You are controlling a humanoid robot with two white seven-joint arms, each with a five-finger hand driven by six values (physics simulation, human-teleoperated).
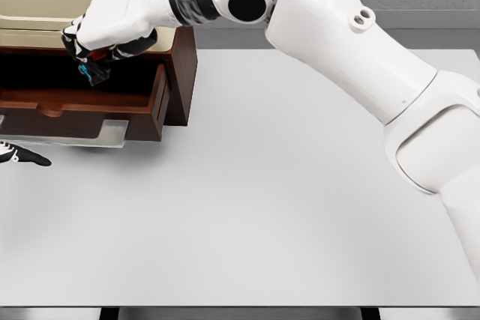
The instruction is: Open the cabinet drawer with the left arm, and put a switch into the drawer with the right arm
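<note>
A dark wooden cabinet [180, 73] with a cream top stands at the table's far left, its drawer [90, 114] pulled out toward me. My right hand [94, 50] reaches across from the right and hovers over the open drawer. Its fingers are curled around a small dark switch [95, 73] with blue and red parts, held just above the drawer's cavity. Only a few fingertips of my left hand [22, 155] show at the left edge, in front of and below the drawer front, holding nothing.
The white table [262, 207] stretches out in front of the cabinet. My right arm's elbow and forearm [337, 43] span the upper right of the view. A grey strip [97, 134] lies under the drawer front.
</note>
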